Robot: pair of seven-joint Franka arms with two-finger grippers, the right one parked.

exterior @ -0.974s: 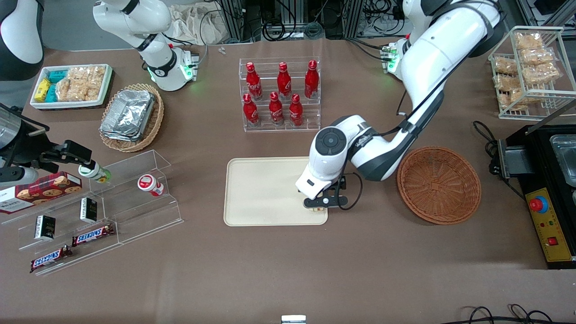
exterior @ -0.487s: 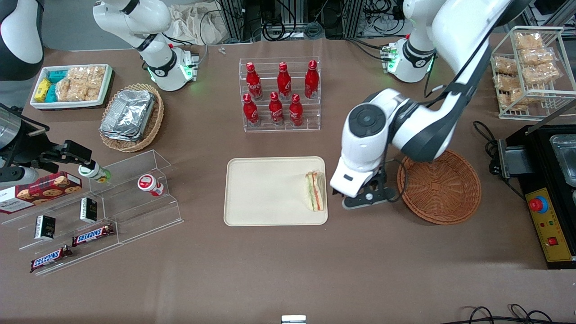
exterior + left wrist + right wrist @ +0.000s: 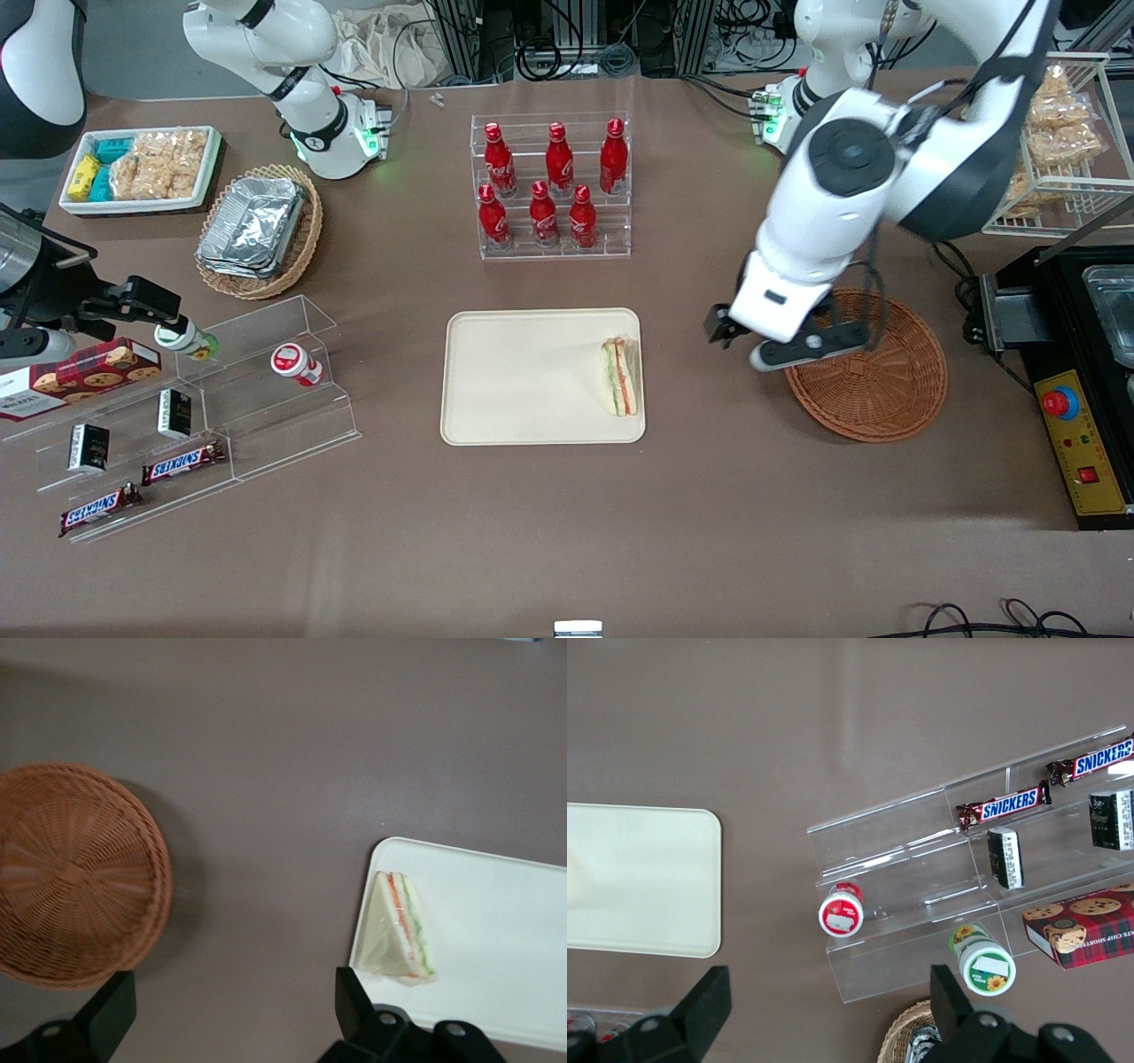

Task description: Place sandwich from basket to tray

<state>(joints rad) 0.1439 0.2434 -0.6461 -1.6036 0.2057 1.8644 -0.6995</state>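
Front view: the sandwich (image 3: 620, 376), a small triangular wedge in clear wrap with green and orange-red filling layers, lies flat on the cream-beige tray (image 3: 523, 377), close against the tray's short edge that faces the working arm's end of the table. The tray rests on the brown table (image 3: 567, 532), nearer the front camera than the clear rack of red bottles (image 3: 551, 184). The round reddish-brown woven basket (image 3: 873, 381) sits beside the tray toward the working arm's end, apart from it, with a strip of bare table between them; no item shows in its visible interior. The left arm's gripper (image 3: 772, 346) hangs above the table over the basket's rim on the side facing the tray, well clear of the sandwich. Left wrist view: the gripper's two dark fingers (image 3: 108, 1014) stand wide apart with nothing between them, so the gripper is open and holds nothing; below it appear the basket (image 3: 75, 873), the tray (image 3: 496, 948) and the sandwich (image 3: 400, 927), the sandwich lying midway along the tray's edge nearest the basket with one long side along the tray's rim. Toward the parked arm's end of the table, the front view shows a tan wicker basket of foil containers (image 3: 259, 229) and a stepped clear display stand (image 3: 199, 416) with snack bars and small jars.
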